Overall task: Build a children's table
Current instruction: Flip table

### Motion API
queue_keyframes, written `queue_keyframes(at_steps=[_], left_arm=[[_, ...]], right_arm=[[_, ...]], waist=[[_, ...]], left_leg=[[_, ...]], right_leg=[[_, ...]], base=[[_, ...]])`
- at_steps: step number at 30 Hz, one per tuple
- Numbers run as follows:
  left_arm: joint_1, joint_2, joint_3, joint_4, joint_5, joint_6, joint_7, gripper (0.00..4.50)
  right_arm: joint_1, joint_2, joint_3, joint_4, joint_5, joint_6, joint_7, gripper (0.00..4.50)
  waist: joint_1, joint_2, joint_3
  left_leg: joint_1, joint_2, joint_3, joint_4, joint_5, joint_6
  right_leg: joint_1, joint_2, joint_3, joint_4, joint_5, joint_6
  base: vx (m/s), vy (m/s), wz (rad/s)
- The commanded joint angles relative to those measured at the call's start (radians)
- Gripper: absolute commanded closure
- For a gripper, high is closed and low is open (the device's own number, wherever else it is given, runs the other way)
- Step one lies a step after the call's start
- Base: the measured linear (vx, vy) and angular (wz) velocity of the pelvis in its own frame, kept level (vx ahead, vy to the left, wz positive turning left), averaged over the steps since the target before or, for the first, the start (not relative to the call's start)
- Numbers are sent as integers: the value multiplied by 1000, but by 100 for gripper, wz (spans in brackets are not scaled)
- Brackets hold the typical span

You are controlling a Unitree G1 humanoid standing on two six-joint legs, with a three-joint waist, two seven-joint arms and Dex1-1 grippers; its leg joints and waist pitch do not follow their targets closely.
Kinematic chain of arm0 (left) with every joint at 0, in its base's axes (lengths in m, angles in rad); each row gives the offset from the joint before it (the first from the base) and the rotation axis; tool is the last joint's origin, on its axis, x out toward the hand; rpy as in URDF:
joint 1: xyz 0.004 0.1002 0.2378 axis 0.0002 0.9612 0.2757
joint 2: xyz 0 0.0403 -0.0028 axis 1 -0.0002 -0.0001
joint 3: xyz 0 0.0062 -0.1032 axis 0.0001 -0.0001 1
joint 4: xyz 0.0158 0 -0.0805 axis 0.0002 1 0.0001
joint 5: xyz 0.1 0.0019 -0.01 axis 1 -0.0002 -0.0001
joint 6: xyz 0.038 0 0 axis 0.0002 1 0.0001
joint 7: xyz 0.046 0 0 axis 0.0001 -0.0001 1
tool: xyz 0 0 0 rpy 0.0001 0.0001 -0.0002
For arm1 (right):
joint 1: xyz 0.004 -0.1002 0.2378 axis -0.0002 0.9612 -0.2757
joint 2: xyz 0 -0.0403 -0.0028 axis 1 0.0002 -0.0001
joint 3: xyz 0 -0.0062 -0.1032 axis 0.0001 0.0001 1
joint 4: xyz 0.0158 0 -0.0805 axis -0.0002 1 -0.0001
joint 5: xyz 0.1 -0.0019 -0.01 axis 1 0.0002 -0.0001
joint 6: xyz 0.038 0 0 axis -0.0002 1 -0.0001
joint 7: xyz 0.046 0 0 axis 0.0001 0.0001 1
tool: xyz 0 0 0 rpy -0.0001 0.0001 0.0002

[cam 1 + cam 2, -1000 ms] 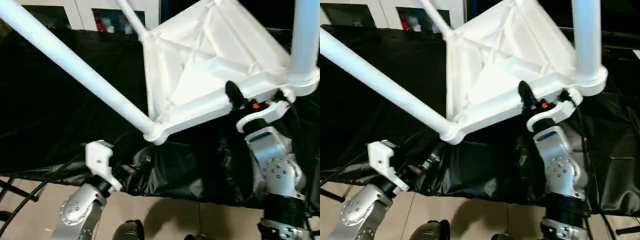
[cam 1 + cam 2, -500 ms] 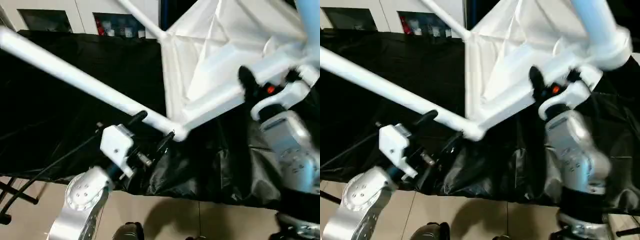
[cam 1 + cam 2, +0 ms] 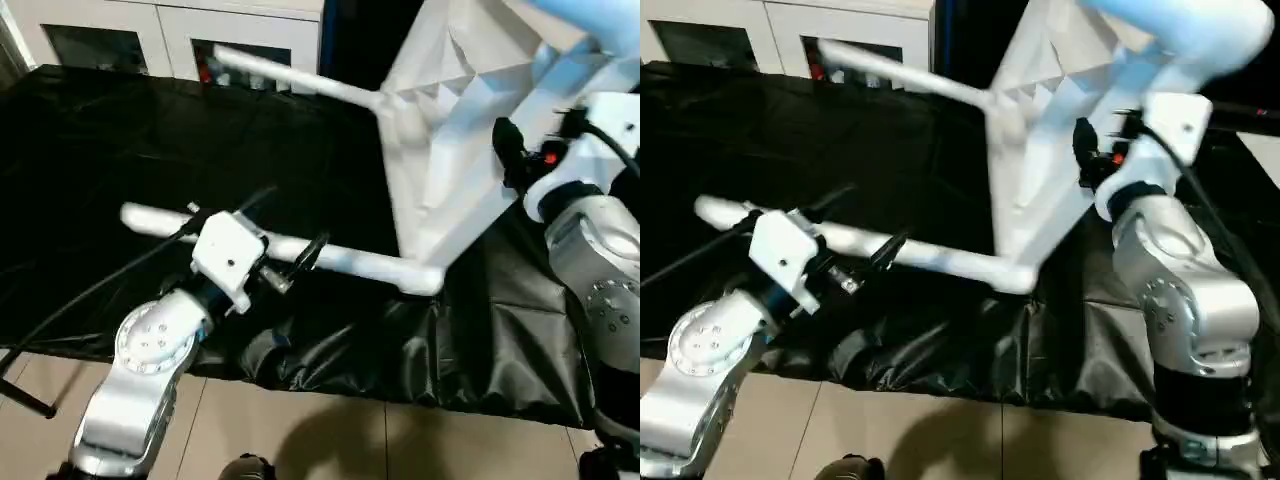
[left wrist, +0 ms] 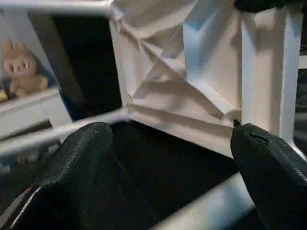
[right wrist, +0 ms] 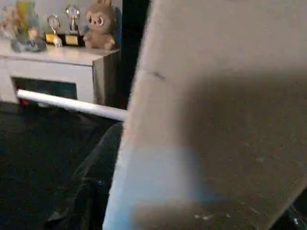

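Since one second ago, the left gripper (image 3: 290, 250) has been raised from low over the table's front edge to the nearest leg (image 3: 350, 262) of the children's table (image 3: 450, 150), and the tabletop has been tipped from a shallow tilt to stand nearly on edge. The left gripper is seen with its fingers (image 4: 72, 167) spread wide apart, one on each side of that leg, which passes between them without being pinched. The right gripper (image 3: 512, 160) is clamped on the raised rim of the tabletop, one black finger (image 3: 1082, 145) lying against the ribbed underside. The children's table is held up on the robot's right, its underside turned toward the robot's left, with its lower corner socket close over the black cloth (image 3: 120, 130) that covers the table. From that socket the nearest leg runs almost level toward the left; a second leg (image 3: 290, 82) runs the same way from the upper corner, and a third leg (image 3: 1180, 25) juts toward the camera at the top right. Behind the cloth a white cabinet (image 3: 160, 25) is seen, with a plush toy (image 5: 98, 24) and small trophies (image 5: 72, 28) on its top.
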Motion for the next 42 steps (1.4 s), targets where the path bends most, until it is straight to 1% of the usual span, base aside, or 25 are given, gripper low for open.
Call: queue_keyframes(at_steps=[1,4,5,6,7,10,11,12,13,14,15,16,17,18,20,21,22,28,29,33,34,35,37,38,42], left_arm=[[-45,23,-21,-13,30,13,-21,0],[-106,57,-33,12,70,-9,-38,0],[-143,74,-35,33,90,-29,-46,0],[-152,78,-36,38,95,-34,-47,0],[-171,86,-38,46,106,-44,-51,0],[-235,90,-47,61,128,-79,-52,0],[-248,91,-50,61,131,-94,-57,0],[-248,91,-50,61,131,-94,-57,0],[-263,90,-53,53,130,-90,-59,0],[-273,88,-53,43,127,-87,-56,0],[-284,88,-52,34,130,-104,-52,0],[-289,90,-52,30,137,-113,-48,0],[-306,95,-48,38,183,-165,-13,0],[-312,95,-46,43,199,-182,2,0],[-334,96,-33,63,258,-231,60,0],[-350,120,-27,73,324,-283,102,0],[-354,125,-25,76,334,-294,108,0],[-384,156,-15,88,396,-348,140,0],[-390,159,-13,95,420,-360,159,0],[-401,159,-1,119,500,-382,245,0],[-417,171,5,129,550,-400,288,0],[-433,183,10,140,592,-416,320,0],[-455,205,22,161,646,-431,358,0],[-460,213,26,169,662,-432,368,0],[-463,234,38,197,707,-436,405,0]], right_arm=[[16,-5,60,91,-66,66,-15,241],[-31,1,123,142,-108,57,-2,241],[-52,11,144,175,-124,42,10,241],[-57,14,148,182,-128,39,11,209],[-66,22,156,201,-136,28,14,189],[-83,40,173,250,-148,-10,53,175],[-83,43,177,253,-150,-17,62,168],[-83,43,177,253,-150,-17,62,156],[-82,47,183,255,-158,-33,71,136],[-79,49,189,255,-163,-55,84,136],[-69,50,197,255,-175,-86,94,132],[-63,50,199,254,-182,-99,95,132],[-35,57,190,248,-187,-128,98,132],[-25,60,184,246,-185,-134,100,132],[10,68,173,241,-185,-157,108,132],[35,74,176,241,-184,-181,121,132],[40,76,177,242,-186,-186,123,132],[51,87,191,281,-213,-256,150,132],[48,96,184,298,-211,-275,154,149],[35,114,176,355,-218,-332,169,180],[30,118,176,369,-223,-342,172,180],[26,121,175,379,-229,-348,174,203],[25,124,176,392,-238,-357,176,207],[25,127,175,396,-243,-361,179,212],[27,133,171,410,-250,-378,187,235]], waist=[[-10,10,-45],[-15,6,-50],[-17,8,-52],[-19,7,-50],[-19,8,-51],[-22,6,-56],[-21,5,-62],[-20,3,-66],[-18,1,-78],[-19,1,-83],[-19,0,-88],[-17,1,-87],[-15,2,-85],[-16,1,-86],[-17,2,-80],[-17,2,-81],[-16,8,-79],[-19,12,-71],[-20,15,-71],[-20,16,-72],[-20,14,-73],[-21,16,-74],[-20,13,-74],[-20,16,-74],[-20,15,-78]], left_leg=[[46,78,-48,-91,-434,-138],[43,74,-54,-92,-445,-146],[43,75,-54,-93,-437,-149],[45,74,-53,-92,-449,-152],[46,75,-53,-91,-454,-154],[46,78,-51,-91,-434,-150],[43,78,-49,-88,-404,-145],[39,79,-49,-88,-365,-138],[31,78,-44,-79,-253,-116],[26,76,-42,-71,-190,-103],[17,70,-37,-61,-84,-72],[13,69,-36,-58,-56,-55],[10,69,-32,-54,-40,-18],[9,70,-32,-53,-40,-12],[10,74,-32,-56,-73,1],[14,77,-34,-57,-92,-5],[13,77,-35,-58,-104,-4],[20,82,-37,-68,-196,-55],[20,81,-37,-68,-218,-62],[19,80,-39,-68,-235,-67],[18,81,-38,-68,-233,-67],[18,80,-41,-68,-228,-62],[17,80,-41,-67,-227,-60],[17,79,-41,-66,-223,-60],[15,77,-38,-61,-189,-46]], right_leg=[[-9,-96,64,-98,-330,-75],[-5,-96,62,-95,-353,-69],[-5,-96,62,-93,-331,-74],[-10,-95,64,-95,-330,-77],[-10,-98,64,-93,-328,-81],[-8,-96,65,-89,-281,-100],[-3,-96,65,-83,-208,-120],[3,-94,64,-77,-157,-126],[14,-93,61,-61,-14,-138],[19,-92,61,-51,67,-148],[24,-86,58,-39,200,-161],[23,-86,58,-37,243,-164],[23,-87,58,-38,279,-173],[25,-86,58,-35,282,-176],[23,-86,57,-42,237,-178],[23,-88,56,-43,195,-185],[21,-86,56,-47,174,-183],[11,-89,57,-53,29,-187],[9,-90,58,-56,8,-183],[8,-90,58,-58,-7,-185],[8,-90,58,-57,-4,-184],[9,-89,57,-55,1,-182],[8,-89,56,-56,0,-181],[8,-89,56,-55,2,-182],[9,-91,57,-50,47,-194]], base=[[0,0,0],[0,0,0],[0,0,0],[0,0,0],[0,0,0],[0,0,0],[0,0,0],[0,0,0],[0,0,0],[0,0,0],[0,0,0],[0,0,0],[0,0,0],[0,0,0],[0,0,0],[0,0,0],[0,0,0],[0,0,0],[0,0,0],[0,0,0],[0,0,0],[0,0,0],[0,0,0],[0,0,0],[0,0,0]])
